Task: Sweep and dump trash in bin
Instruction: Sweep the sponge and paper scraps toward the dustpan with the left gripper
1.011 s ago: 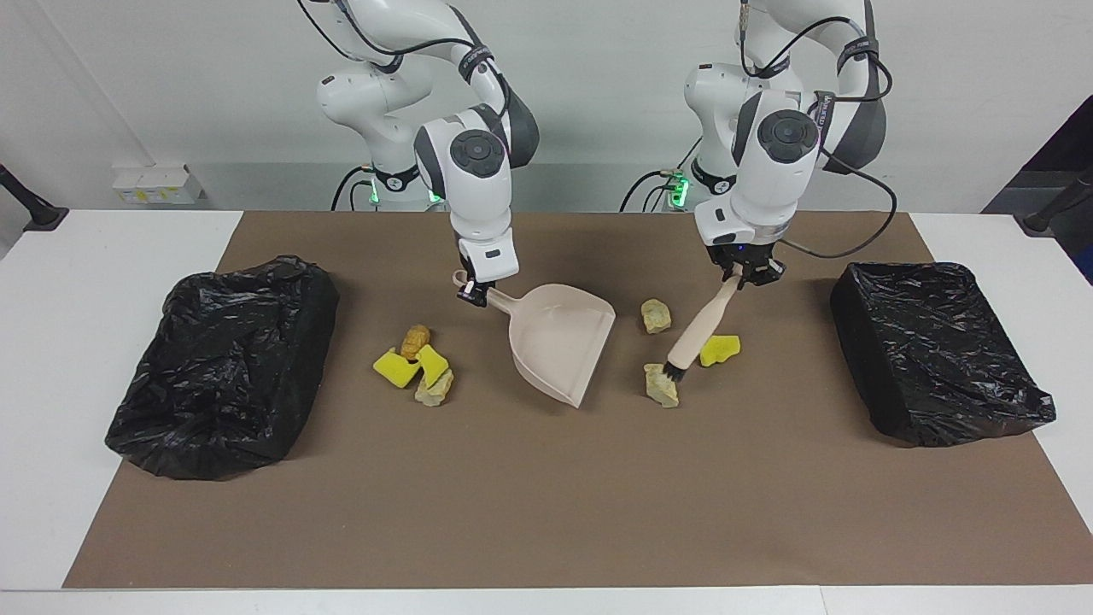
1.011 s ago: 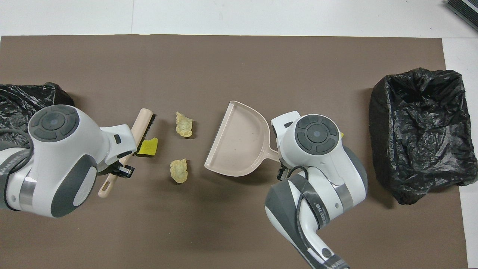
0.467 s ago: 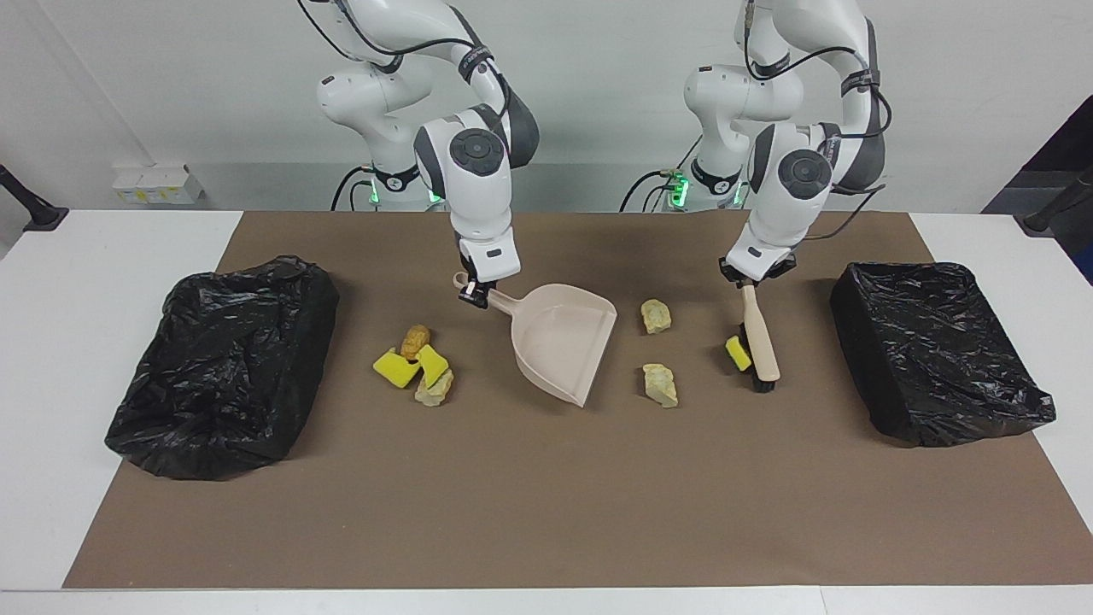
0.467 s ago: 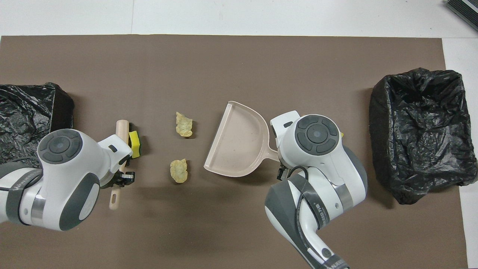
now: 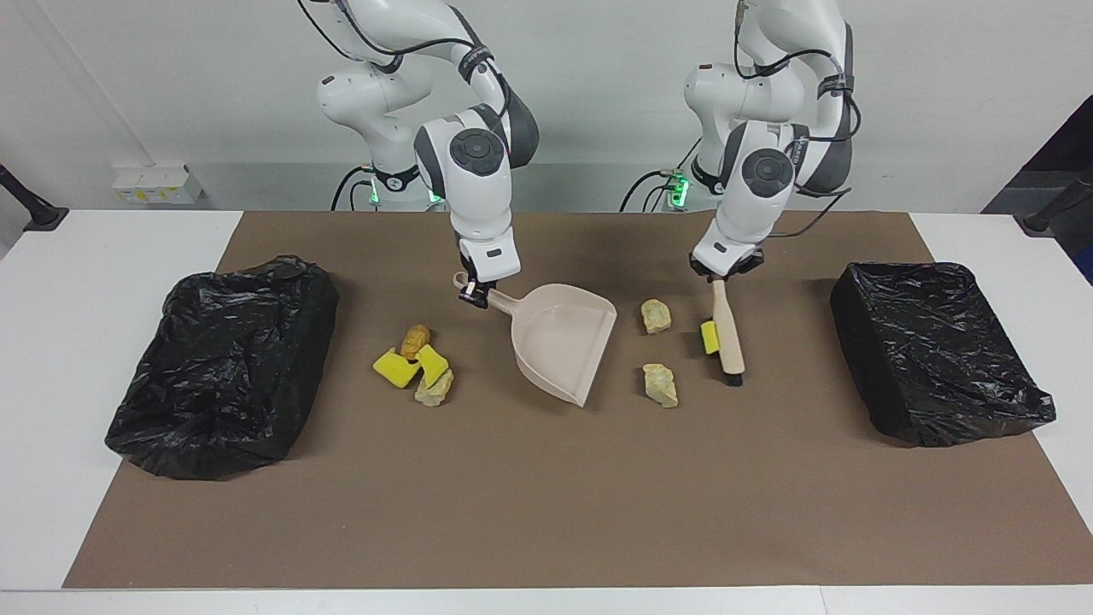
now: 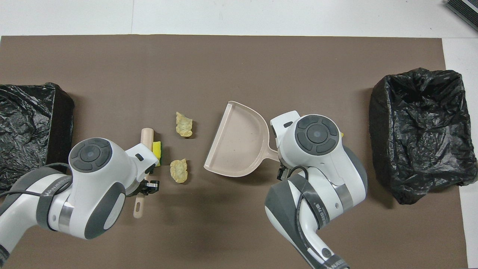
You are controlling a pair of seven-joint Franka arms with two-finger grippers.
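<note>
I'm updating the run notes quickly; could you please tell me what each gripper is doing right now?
Left gripper: shut on the beige-handled, black-bristled brush.
Right gripper: shut on the beige plastic dustpan, at its handle.

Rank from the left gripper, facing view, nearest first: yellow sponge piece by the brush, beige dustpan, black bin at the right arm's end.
1. Yellow sponge piece, against the brush held by the left gripper.
2. Beige dustpan, mid-table, held by the right gripper.
3. Black bin, at the right arm's end.

Yellow sponge piece (image 6: 157,152) touching brush (image 6: 145,149)
</note>
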